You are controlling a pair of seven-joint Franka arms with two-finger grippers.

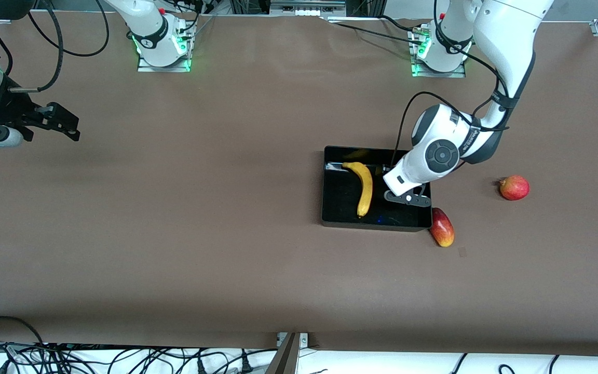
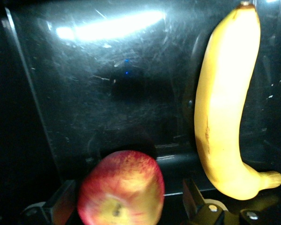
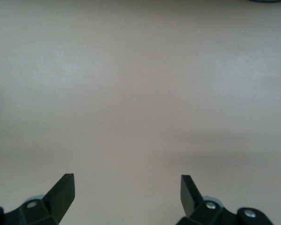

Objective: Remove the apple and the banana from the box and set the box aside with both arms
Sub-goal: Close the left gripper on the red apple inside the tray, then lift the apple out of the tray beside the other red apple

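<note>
The black box (image 1: 338, 213) lies toward the left arm's end of the table with the yellow banana (image 1: 365, 188) in it. My left gripper (image 1: 408, 198) is low over the box beside the banana. In the left wrist view its fingers (image 2: 65, 199) stand wide apart around a blurred red-yellow apple (image 2: 122, 187), with a gap on one side; the banana (image 2: 225, 108) and the box floor (image 2: 107, 93) show past it. The arm hides this apple in the front view. My right gripper (image 1: 65, 124) is open and empty over bare table at the right arm's end, and it shows the same in its wrist view (image 3: 127, 187).
A red-yellow oblong fruit (image 1: 442, 227) lies on the table against the box's near corner. A round red fruit (image 1: 514, 187) lies farther toward the left arm's end of the table. Cables run along the table's near edge.
</note>
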